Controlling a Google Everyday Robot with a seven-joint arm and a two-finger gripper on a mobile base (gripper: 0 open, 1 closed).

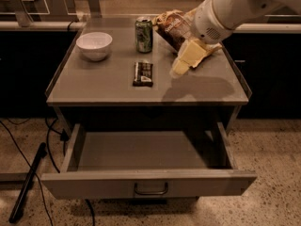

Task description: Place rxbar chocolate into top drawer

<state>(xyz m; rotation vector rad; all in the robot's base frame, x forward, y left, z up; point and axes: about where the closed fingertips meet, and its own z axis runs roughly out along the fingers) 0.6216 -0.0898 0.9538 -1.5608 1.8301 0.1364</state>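
The rxbar chocolate [143, 73], a small dark bar with pale bands, lies flat near the middle of the grey cabinet top [103, 86]. The top drawer [146, 185] is pulled open below, empty inside, with a dark bail handle [151, 190] on its front panel. My gripper [181, 66], with pale yellow fingers, hovers above the cabinet top just right of the bar and holds nothing. The white arm reaches in from the upper right.
A white bowl [94, 45] sits at the back left. A green can [144, 35] stands behind the bar. A crinkled chip bag [173, 26] lies at the back right, partly behind my arm. Cables and a dark pole [28, 182] lie on the floor at left.
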